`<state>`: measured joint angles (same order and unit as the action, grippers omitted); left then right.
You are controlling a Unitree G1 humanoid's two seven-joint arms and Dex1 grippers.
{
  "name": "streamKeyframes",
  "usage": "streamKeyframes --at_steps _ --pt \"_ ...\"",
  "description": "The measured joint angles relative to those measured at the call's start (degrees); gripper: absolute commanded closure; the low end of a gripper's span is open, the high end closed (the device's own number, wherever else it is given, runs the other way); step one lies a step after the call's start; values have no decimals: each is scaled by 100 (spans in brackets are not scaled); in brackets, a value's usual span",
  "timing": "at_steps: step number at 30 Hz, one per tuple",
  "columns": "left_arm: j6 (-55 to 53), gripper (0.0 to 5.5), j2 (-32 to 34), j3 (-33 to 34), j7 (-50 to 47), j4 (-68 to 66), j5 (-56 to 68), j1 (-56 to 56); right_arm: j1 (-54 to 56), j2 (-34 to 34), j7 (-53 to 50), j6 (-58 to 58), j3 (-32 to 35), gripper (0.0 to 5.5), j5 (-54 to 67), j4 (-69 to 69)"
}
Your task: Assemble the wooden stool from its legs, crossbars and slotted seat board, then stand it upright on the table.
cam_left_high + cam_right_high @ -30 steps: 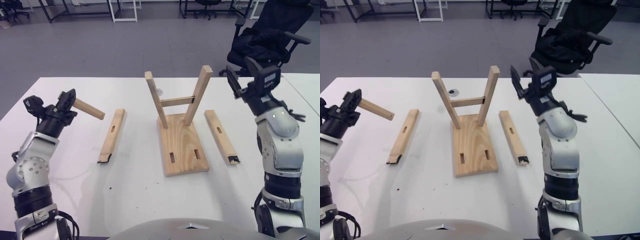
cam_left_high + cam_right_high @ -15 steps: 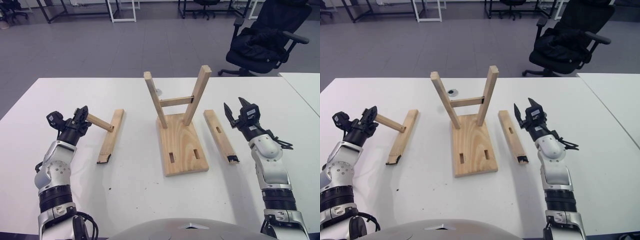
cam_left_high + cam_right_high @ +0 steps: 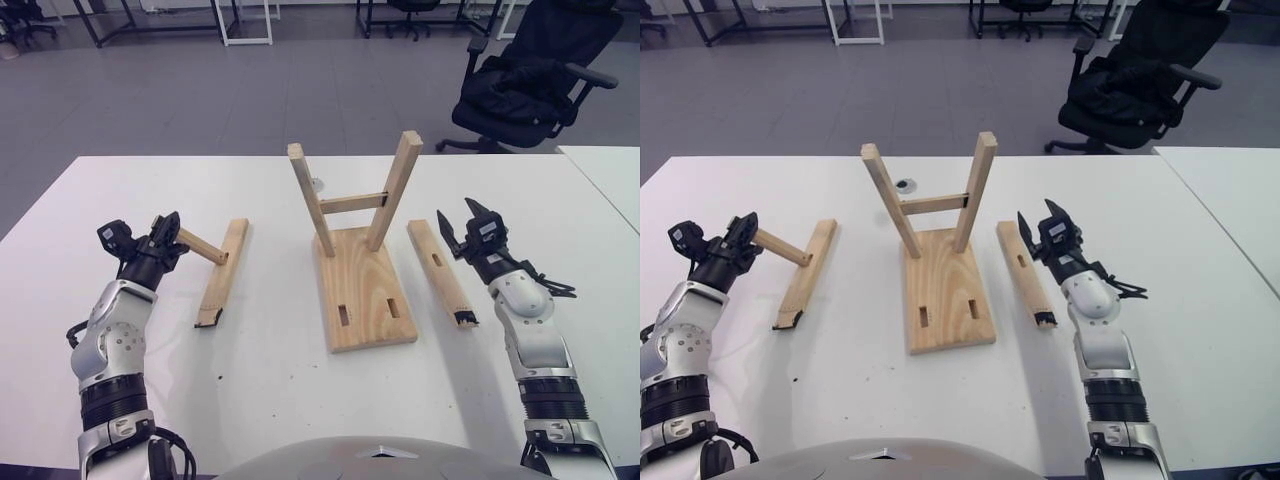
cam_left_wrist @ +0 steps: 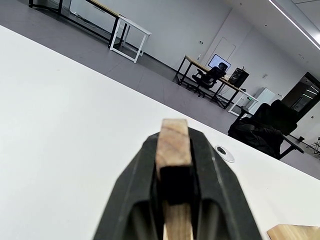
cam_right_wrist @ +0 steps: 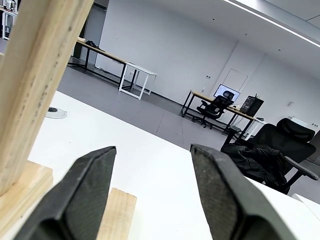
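Observation:
The slotted seat board lies flat mid-table with two legs and a crossbar standing up from its far end. A loose leg lies left of the board, another loose leg right of it. My left gripper is shut on a short crossbar, whose far end touches the left leg; the wrist view shows the crossbar clamped between the fingers. My right gripper is open just above the far end of the right leg.
The white table has free room in front of the board. A round cable grommet sits behind the upright legs. A black office chair stands beyond the table's far right corner.
Both arms came down from raised poses toward the table. The left brought its crossbar against the left leg; the right lowered and drew in toward the right leg's far end.

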<state>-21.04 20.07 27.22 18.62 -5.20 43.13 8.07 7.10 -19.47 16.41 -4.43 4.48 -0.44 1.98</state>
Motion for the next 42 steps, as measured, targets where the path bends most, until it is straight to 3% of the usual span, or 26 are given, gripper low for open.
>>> streamKeyframes --at_steps 26,36,42 --pt "-54 510 -179 -37 -109 146 -173 -9 0 4 -86 -91 -169 275 -137 154" --pt "644 510 -151 -908 -394 360 -1446 -97 0 2 -94 -98 -229 275 -219 154" --pt "1095 510 -218 -1044 -621 306 -1762 -258 0 -16 -95 -105 -238 275 -232 154"
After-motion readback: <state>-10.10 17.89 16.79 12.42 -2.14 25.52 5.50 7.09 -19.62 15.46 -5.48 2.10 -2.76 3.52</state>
